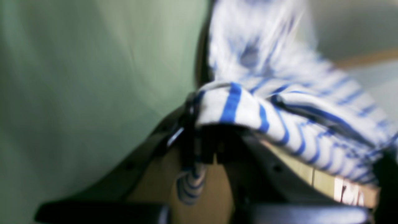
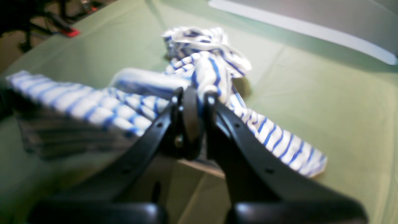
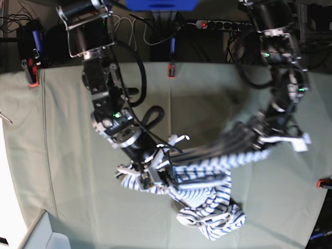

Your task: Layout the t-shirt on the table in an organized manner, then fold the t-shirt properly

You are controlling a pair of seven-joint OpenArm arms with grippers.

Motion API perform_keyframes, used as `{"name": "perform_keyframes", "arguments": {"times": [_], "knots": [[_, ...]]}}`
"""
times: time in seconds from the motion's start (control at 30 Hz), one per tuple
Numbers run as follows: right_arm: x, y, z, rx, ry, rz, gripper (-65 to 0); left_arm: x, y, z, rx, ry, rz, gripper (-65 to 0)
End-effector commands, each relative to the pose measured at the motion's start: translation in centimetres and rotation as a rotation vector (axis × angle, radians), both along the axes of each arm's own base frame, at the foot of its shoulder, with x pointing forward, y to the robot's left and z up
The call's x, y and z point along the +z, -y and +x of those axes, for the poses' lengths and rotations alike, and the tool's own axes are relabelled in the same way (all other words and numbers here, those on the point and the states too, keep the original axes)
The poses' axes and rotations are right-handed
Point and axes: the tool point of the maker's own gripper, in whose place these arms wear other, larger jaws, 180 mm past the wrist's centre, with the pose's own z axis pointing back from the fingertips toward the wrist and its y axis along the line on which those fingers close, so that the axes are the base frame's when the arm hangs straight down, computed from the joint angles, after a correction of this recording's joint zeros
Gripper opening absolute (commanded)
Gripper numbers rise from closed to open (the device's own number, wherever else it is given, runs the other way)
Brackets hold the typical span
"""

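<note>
The white t-shirt (image 3: pixel 207 168) with thin blue stripes hangs stretched between my two grippers above the pale green table (image 3: pixel 67 155). Its bunched lower part (image 3: pixel 212 220) rests on the cloth near the front. My right gripper (image 3: pixel 155 174) is shut on one end of the shirt; its wrist view shows the fingers (image 2: pixel 197 96) pinched on a fold of the shirt (image 2: pixel 93 105). My left gripper (image 3: pixel 277 136) is blurred in the base view; its wrist view shows it (image 1: pixel 199 123) shut on the edge of the shirt (image 1: pixel 279 102).
Red clamps (image 3: pixel 32 70) (image 3: pixel 171 70) (image 3: pixel 324 182) sit at the table's edges. A pale box (image 3: pixel 46 236) stands at the front left corner. Cables and a power strip (image 3: pixel 218 24) lie behind the table. A white strip (image 2: pixel 295 28) shows in the right wrist view.
</note>
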Motion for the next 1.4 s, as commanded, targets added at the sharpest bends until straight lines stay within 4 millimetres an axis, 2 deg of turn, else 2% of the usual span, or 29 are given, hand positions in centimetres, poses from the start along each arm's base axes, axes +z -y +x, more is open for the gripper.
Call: {"name": "perform_keyframes", "arguments": {"times": [0.0, 0.13, 0.27, 0.4, 0.5, 0.6, 0.7, 0.8, 0.87, 1.0, 1.13, 1.2, 1.33, 1.37], "knots": [[3.3, 2.1, 1.6, -0.078, 0.108, 0.016, -65.0, 3.6, -5.0, 0.4, 0.134, 0.09, 0.104, -65.0], [4.7, 2.2, 0.1, -0.083, 0.144, 0.034, -65.0, 9.7, -7.6, 1.1, 0.16, 0.22, 0.209, -65.0], [2.7, 0.7, -3.7, -0.045, 0.068, 0.035, -65.0, 12.4, -8.2, 0.8, 0.152, 0.271, 0.274, -65.0], [-1.3, -1.3, -7.8, 0.012, -0.06, 0.03, -65.0, 11.2, -11.0, -2.4, 0.222, 0.219, 0.303, -65.0], [-3.4, -2.1, -9.1, 0.038, -0.119, 0.02, -65.0, 9.0, -13.1, -5.1, 0.272, 0.138, 0.315, -65.0], [-4.1, -2.2, -8.6, 0.041, -0.131, 0.01, -65.0, 7.2, -16.2, -8.2, 0.36, 0.071, 0.314, -65.0], [-4.2, -2.2, -7.6, 0.043, -0.133, -0.006, -64.8, 6.9, -20.4, -11.5, 0.494, 0.04, 0.319, -65.0], [-4.6, -2.2, -6.4, 0.048, -0.161, -0.045, -56.6, 7.4, -23.8, -14.3, 0.596, 0.028, 0.335, -65.0], [-4.8, -2.2, -5.6, 0.049, -0.169, -0.057, -50.6, 8.5, -25.4, -15.1, 0.627, 0.036, 0.361, -65.0], [-4.4, -3.7, -4.3, 0.066, -0.166, -0.041, -41.5, 8.8, -26.0, -15.5, 0.643, 0.036, 0.368, -65.0], [-4.2, -5.9, -3.0, 0.081, -0.18, -0.007, -37.9, 8.4, -25.7, -15.5, 0.638, 0.028, 0.358, -65.0], [-4.8, -6.7, -2.3, 0.09, -0.202, -0.009, -37.2, 8.3, -25.7, -15.5, 0.638, 0.026, 0.354, -65.0], [-7.3, -6.9, -0.9, 0.106, -0.264, -0.059, -34.4, 7.6, -25.3, -15.8, 0.64, 0.015, 0.34, -65.0], [-7.9, -7.7, -0.9, 0.134, -0.275, -0.079, -32.7, 7.5, -25.1, -15.8, 0.639, 0.013, 0.339, -65.0]]}}
